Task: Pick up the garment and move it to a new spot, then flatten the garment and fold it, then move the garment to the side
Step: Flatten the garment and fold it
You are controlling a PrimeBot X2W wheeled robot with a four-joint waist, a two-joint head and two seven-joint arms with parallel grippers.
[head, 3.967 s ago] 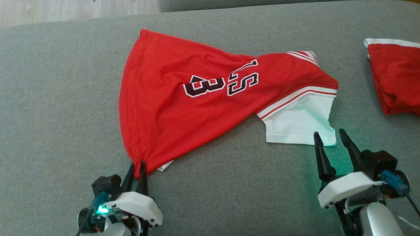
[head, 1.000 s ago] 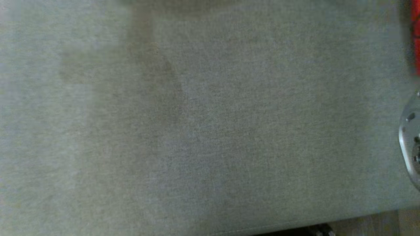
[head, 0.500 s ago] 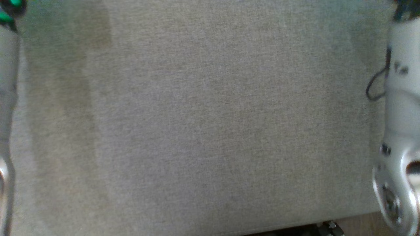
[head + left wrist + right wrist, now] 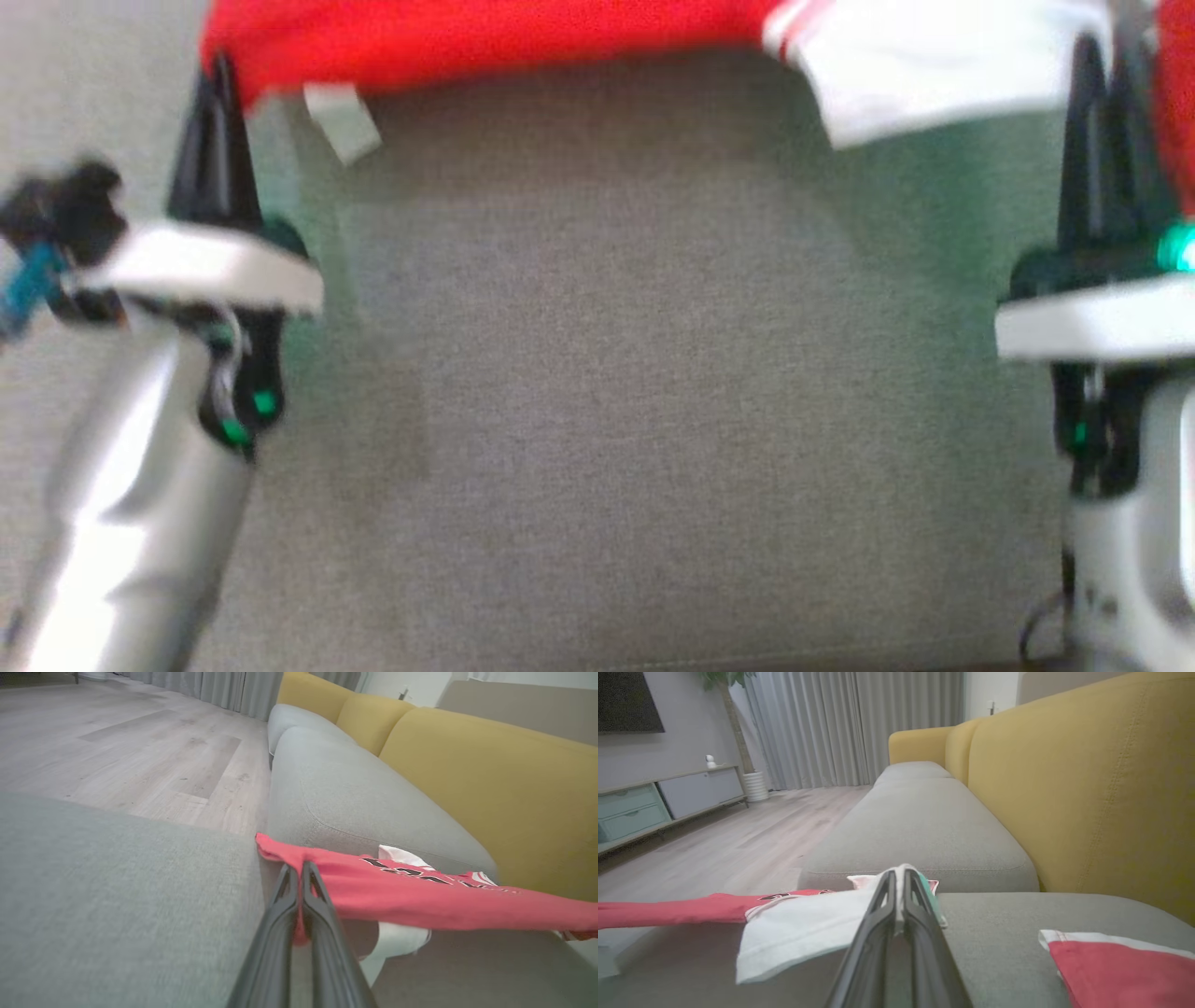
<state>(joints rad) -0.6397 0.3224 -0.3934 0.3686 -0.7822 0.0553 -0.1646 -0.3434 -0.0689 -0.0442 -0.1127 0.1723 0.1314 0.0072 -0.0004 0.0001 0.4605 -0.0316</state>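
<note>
Stretching the red basketball jersey with a white sleeve between both arms looks like the step in hand. It hangs as a band above the grey fabric sofa seat, near the seat's far edge in the head view, and seems lifted off the cushion.

At the left, the left gripper has its two dark fingers pinched together on a red corner of the hem. A small white label dangles just beside them. Across the middle the cloth sags slightly.

At the right, the right gripper is clamped on the white sleeve's edge. Beyond it, by the seat's right edge, lies a second red and white folded garment, apart from the held one.

To do this well, I would judge that both arms should travel together at equal height. The span should stay just short of taut, so that neither corner slips from its pinch. The far hem should come down first, with the rest drawn toward the near edge so the body lays out smooth. The lay-down should stop well short of the folded piece, and the drooping sleeve needs watching so it does not tuck under.
</note>
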